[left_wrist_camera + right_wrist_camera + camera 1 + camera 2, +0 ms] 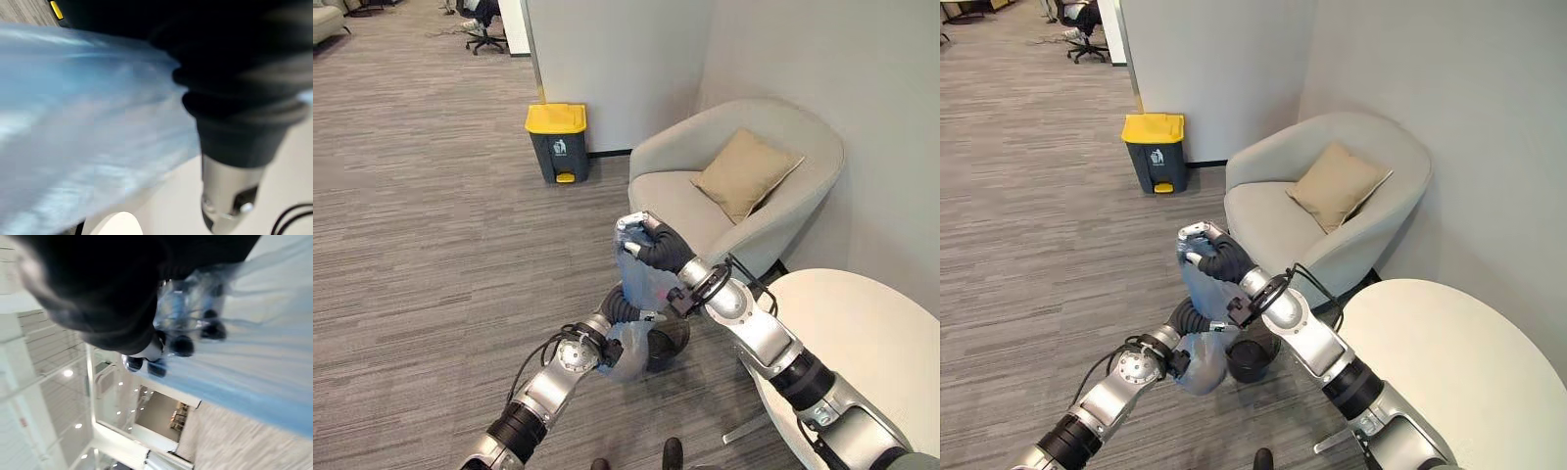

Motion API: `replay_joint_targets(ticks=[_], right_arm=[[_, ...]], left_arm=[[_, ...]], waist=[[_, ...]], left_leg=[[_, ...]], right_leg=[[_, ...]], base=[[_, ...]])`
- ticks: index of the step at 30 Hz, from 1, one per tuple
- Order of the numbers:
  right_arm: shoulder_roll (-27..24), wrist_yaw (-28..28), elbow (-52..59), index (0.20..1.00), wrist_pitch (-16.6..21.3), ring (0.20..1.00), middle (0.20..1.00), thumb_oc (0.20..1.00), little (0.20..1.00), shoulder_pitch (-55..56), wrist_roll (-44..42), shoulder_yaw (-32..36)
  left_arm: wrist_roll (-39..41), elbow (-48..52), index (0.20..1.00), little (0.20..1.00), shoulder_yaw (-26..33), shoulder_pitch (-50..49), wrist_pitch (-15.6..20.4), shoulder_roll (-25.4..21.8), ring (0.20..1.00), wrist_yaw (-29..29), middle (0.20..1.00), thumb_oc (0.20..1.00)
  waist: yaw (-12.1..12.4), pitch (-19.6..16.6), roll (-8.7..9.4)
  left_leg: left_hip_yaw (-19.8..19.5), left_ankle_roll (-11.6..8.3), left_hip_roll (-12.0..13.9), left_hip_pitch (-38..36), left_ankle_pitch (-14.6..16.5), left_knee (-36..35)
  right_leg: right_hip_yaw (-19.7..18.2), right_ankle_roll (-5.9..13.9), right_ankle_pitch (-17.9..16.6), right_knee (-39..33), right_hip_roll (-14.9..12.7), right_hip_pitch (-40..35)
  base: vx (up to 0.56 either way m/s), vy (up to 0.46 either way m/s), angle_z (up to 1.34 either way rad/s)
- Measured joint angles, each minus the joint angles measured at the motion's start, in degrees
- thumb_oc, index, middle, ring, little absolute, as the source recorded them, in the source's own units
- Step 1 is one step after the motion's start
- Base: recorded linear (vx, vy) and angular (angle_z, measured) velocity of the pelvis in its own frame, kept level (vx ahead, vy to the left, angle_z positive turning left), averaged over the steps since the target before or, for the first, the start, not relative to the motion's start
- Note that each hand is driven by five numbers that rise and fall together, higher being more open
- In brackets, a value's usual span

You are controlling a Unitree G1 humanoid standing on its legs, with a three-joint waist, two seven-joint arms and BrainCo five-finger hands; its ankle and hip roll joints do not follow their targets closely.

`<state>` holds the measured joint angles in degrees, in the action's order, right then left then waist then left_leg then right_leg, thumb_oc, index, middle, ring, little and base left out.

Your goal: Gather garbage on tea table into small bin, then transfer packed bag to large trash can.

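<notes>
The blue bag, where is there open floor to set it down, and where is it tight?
Open carpet spreads between the blue bag and the yellow-lidded trash can. The white table has a bare top. It is crowded around the small black bin, hemmed by the armchair, the table, the left hand and the right hand.

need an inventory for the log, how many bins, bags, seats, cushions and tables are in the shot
Bins: 2, a large trash can with a yellow lid and a small black bin
Bags: 1, a pale blue bag held by the right hand
Seats: 1, a grey armchair
Cushions: 1, a tan cushion
Tables: 1, a round white table
Total: 6
</notes>
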<state>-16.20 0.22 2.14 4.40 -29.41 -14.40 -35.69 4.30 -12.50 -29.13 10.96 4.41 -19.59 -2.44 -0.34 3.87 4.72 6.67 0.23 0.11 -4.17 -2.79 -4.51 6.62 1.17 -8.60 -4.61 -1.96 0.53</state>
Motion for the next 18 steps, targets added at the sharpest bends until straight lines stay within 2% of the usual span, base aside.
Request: replay_joint_targets(ticks=[5, 7, 10, 11, 15, 18], right_arm=[[3.46, -0.15, 0.15, 0.200, -0.02, 0.200, 0.200, 0.200, 0.200, -0.52, -3.84, -4.33], [3.62, -0.21, 0.23, 0.200, -0.01, 0.200, 0.200, 0.200, 0.200, -1.78, -6.61, -6.15], [4.61, -0.34, 0.70, 0.200, 0.14, 0.200, 0.200, 0.200, 0.200, -1.97, -8.70, -6.38], [4.64, -0.34, 0.73, 0.200, 0.23, 0.200, 0.200, 0.200, 0.200, -1.97, -9.35, -6.38], [3.47, -0.29, 1.90, 0.200, 0.26, 0.200, 0.200, 0.200, 0.200, -1.97, -9.35, -6.35], [2.55, -0.11, 2.56, 0.200, 0.28, 0.200, 0.200, 0.200, 0.200, -1.96, -9.00, -6.20]], left_arm=[[-1.01, -4.16, 1.000, 1.000, -2.34, 1.06, -0.37, 2.13, 1.000, -1.96, 1.000, 1.000], [-1.01, -5.79, 1.000, 1.000, -2.29, 4.66, -1.15, 3.99, 1.000, -4.18, 1.000, 1.000], [-1.14, -6.33, 1.000, 1.000, -2.24, 10.00, -1.93, 4.04, 1.000, -7.82, 1.000, 1.000], [-2.04, -6.72, 0.200, 0.200, -2.13, 11.33, -2.11, 4.06, 0.200, -9.32, 0.200, 0.200], [-2.68, -6.74, 0.200, 0.200, -1.98, 11.56, -2.25, 3.99, 0.200, -11.28, 0.200, 0.200], [-0.58, -5.34, 0.200, 0.200, 0.62, 9.44, -2.12, 3.41, 0.200, -11.18, 0.200, 0.200]], waist=[[0.55, -0.42, 0.28], [0.46, -0.53, 0.33], [-0.46, -0.58, 0.32], [-0.63, -0.63, 0.25], [-0.81, -0.69, 0.12], [-0.85, -0.71, -0.19]], left_leg=[[0.02, -0.05, -0.25, 0.07, 0.00, 0.00], [0.05, 0.00, -0.29, 0.09, -0.04, 0.01], [0.10, 0.01, -0.26, 0.10, -0.05, 0.01], [0.13, 0.26, -0.25, 0.08, -0.21, 0.01], [0.22, 0.22, -0.18, 0.07, -0.26, 0.01], [0.27, 0.22, -0.15, -0.03, -0.26, 0.00]], right_leg=[[-0.03, 0.11, -0.07, 0.00, -0.26, 0.13], [-0.01, 0.14, -0.10, 0.01, -0.31, 0.14], [-0.04, 0.14, -0.10, 0.01, -0.31, 0.17], [-0.09, 0.14, -0.09, 0.01, -0.30, 0.17], [-0.17, 0.13, -0.08, 0.01, -0.24, 0.21], [-0.22, 0.14, -0.08, 0.00, -0.25, 0.13]], base=[[0.00, 0.000, 0.00], [0.00, 0.000, 0.00], [0.00, 0.000, 0.00], [0.00, 0.000, 0.00], [0.00, -0.005, -0.01], [0.03, -0.037, 0.00]])
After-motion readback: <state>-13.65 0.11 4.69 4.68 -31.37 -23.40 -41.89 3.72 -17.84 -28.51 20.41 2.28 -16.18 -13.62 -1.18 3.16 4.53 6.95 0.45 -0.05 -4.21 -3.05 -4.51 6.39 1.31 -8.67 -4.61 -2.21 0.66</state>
